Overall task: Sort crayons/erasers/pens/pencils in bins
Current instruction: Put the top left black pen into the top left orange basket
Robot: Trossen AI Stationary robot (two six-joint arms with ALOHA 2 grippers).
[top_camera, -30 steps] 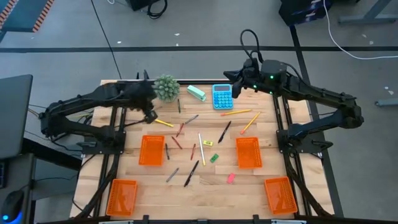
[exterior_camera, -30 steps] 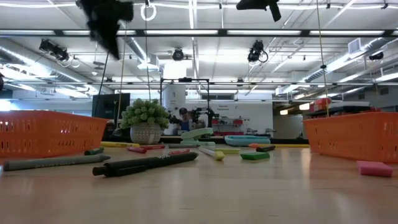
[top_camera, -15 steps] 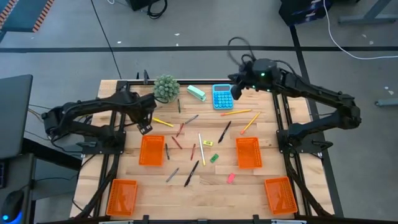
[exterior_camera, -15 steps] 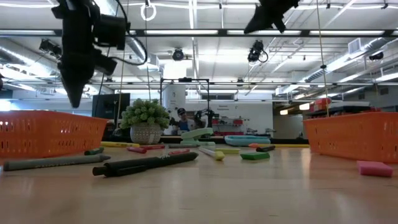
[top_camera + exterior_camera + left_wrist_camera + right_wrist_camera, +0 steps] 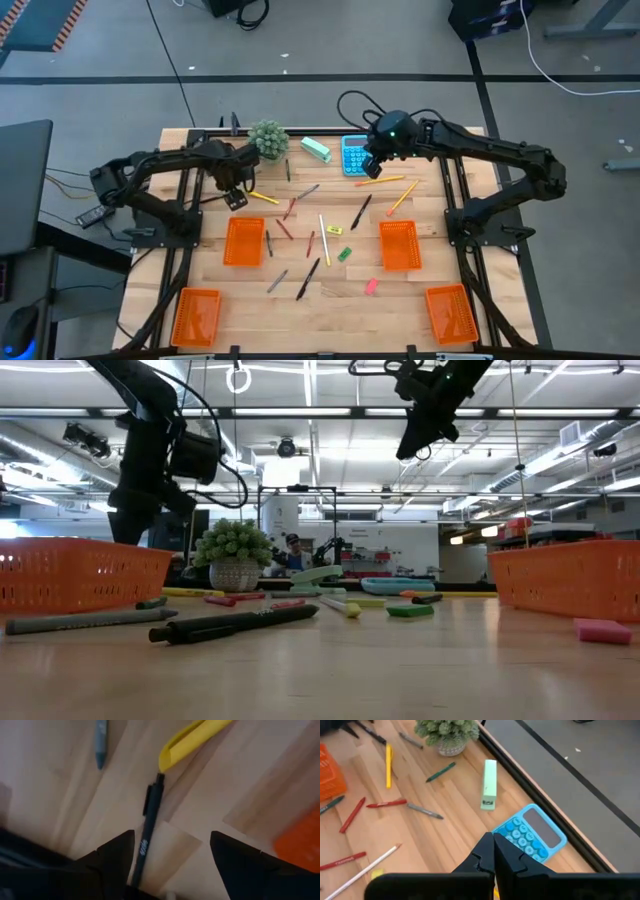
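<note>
the left gripper [image 5: 237, 199] hangs with its fingers spread wide, just off the potted plant [image 5: 267, 140] toward the nearest orange bin [image 5: 244, 242], straddling a black pen [image 5: 148, 831] whose tip touches a yellow marker [image 5: 192, 739]. the right gripper [image 5: 372, 168] is pressed together, empty, over the blue calculator [image 5: 357, 155] a little along the table's far edge from the plant. crayons, pencils and erasers lie scattered between plant and bins

Bright, even ceiling strip lighting, soft shadows; blurred close-up left wrist view.
</note>
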